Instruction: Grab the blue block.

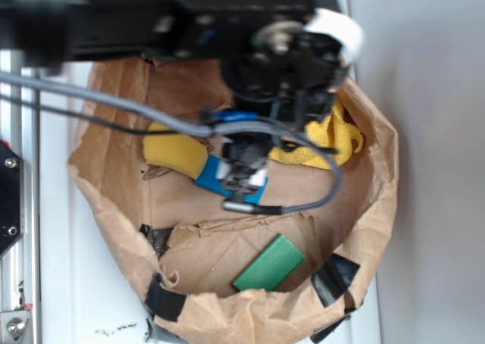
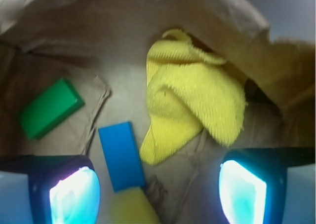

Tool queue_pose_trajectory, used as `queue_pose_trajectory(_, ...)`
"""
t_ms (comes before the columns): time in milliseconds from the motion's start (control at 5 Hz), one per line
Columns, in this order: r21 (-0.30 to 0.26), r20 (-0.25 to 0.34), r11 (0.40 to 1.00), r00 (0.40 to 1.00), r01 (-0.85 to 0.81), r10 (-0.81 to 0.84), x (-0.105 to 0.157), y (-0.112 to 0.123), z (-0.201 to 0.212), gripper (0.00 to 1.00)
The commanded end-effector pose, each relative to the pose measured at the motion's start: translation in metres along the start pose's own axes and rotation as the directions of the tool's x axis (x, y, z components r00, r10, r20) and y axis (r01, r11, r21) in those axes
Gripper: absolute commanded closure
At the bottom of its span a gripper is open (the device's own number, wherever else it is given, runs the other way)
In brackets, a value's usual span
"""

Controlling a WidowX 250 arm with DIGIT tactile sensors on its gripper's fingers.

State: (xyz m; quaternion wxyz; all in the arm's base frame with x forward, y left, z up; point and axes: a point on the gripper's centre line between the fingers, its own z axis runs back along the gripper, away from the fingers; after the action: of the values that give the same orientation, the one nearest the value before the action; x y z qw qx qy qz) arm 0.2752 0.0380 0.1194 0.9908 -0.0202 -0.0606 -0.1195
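The blue block (image 2: 121, 156) is a flat bright blue bar lying on the brown paper floor of a bag. In the wrist view it sits between my two fingers, nearer the left one, with its near end resting on a yellow sponge (image 2: 132, 207). In the exterior view the blue block (image 1: 211, 175) is partly hidden behind my gripper (image 1: 241, 183), which hangs over it. My gripper (image 2: 158, 194) is open and empty, above the block and not touching it.
A green block (image 2: 49, 108) lies to the left in the wrist view, and lower down than the blue block in the exterior view (image 1: 269, 264). A crumpled yellow cloth (image 2: 192, 100) lies right of the blue block. The brown paper bag wall (image 1: 364, 207) rings everything. Grey cables (image 1: 151, 117) cross the bag.
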Motion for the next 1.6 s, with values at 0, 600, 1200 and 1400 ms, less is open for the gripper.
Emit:
queue_pose_trajectory(0, 0.001, 0.003, 1.000, 1.000, 0.024, -0.024, 0.007, -0.002, -0.025, 0.00)
queue_pose_trajectory(600, -0.018, 0.043, 1.000, 0.999, 0.015, -0.014, 0.002, -0.013, -0.044, 0.00)
queue_pose_trajectory(1200, -0.003, 0.078, 1.000, 0.997, 0.017, -0.016, -0.003, -0.027, -0.085, 0.00)
queue_pose_trajectory(1400, 0.019, 0.084, 1.000, 0.996, 0.024, -0.025, -0.005, -0.026, -0.095, 0.00)
